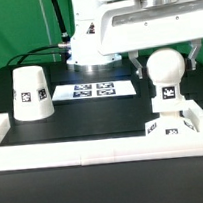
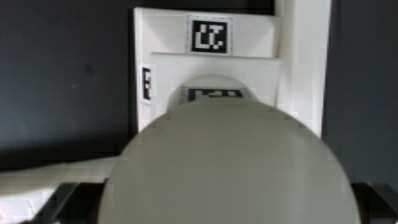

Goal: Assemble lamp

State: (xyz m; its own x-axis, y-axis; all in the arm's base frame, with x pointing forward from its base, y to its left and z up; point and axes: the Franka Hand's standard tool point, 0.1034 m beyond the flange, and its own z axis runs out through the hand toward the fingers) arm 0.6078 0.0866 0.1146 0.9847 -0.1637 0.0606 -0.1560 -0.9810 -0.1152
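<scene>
Overhead, smooth round bulb (image 1: 164,73) above flat square base plate (image 1: 172,128)

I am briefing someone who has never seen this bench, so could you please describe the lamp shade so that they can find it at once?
Start from the black table with its raised white rim and find the marker board, the flat white strip of tags lying near the middle. The lamp shade stands alone on the exterior view's left of that strip. It is the only cone-shaped white piece, narrow at the top, with square tags on its side, unlike the round bulb.
</scene>
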